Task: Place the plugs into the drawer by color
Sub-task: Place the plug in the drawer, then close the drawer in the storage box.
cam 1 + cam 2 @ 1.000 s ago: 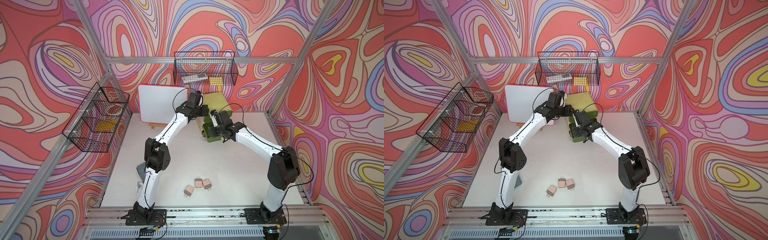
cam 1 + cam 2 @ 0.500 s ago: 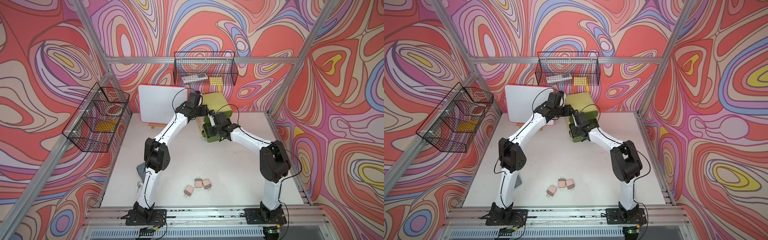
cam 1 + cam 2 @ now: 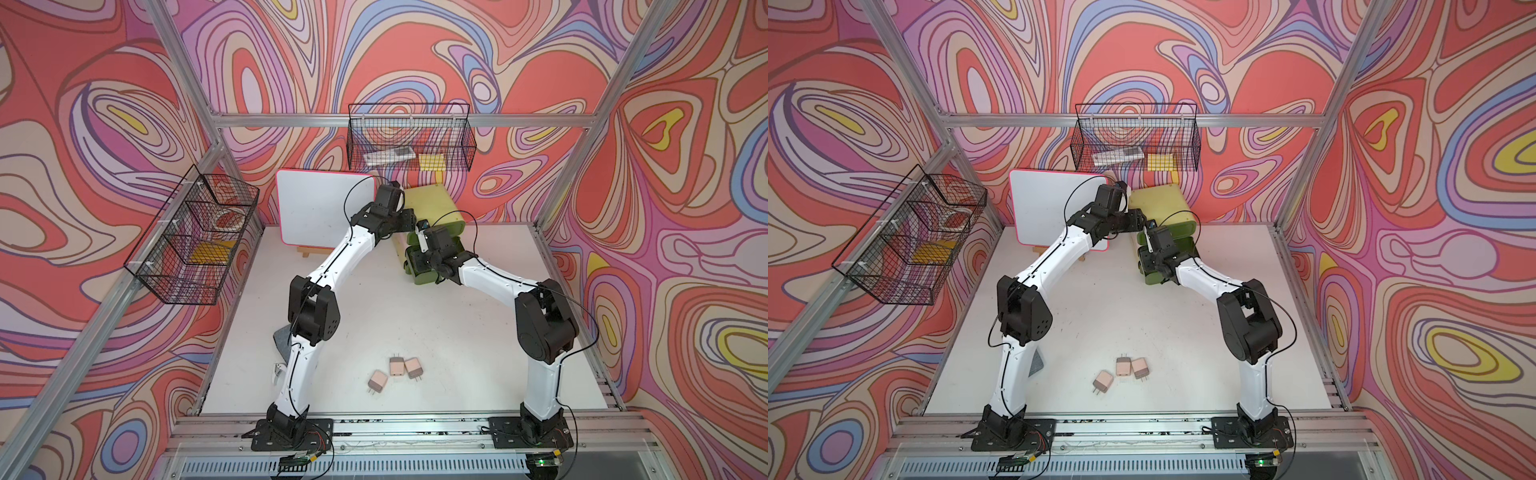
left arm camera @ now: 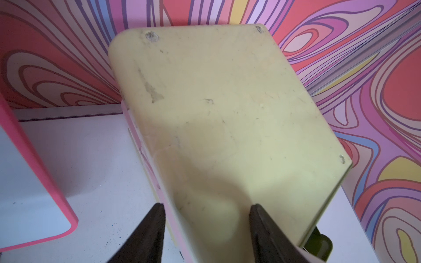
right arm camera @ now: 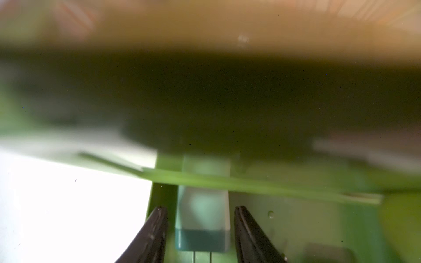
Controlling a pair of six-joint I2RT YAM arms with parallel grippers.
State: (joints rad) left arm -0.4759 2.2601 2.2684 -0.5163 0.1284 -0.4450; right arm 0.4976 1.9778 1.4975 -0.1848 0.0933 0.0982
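Straddling the chest (image 4: 227, 113) edge with the left gripper (image 4: 206, 206), grip unclear; hovering the right gripper (image 5: 201, 208), fingers (image 5: 155, 227) released, around a pale plug (image 5: 202, 227) inside the open drawer (image 5: 296, 227); leaving pink plugs (image 3: 397, 367) on the table (image 3: 415, 324).

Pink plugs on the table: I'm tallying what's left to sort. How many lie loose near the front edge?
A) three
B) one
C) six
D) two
A: three pink plugs lie clustered on the white table between the arm bases, as both top views show.
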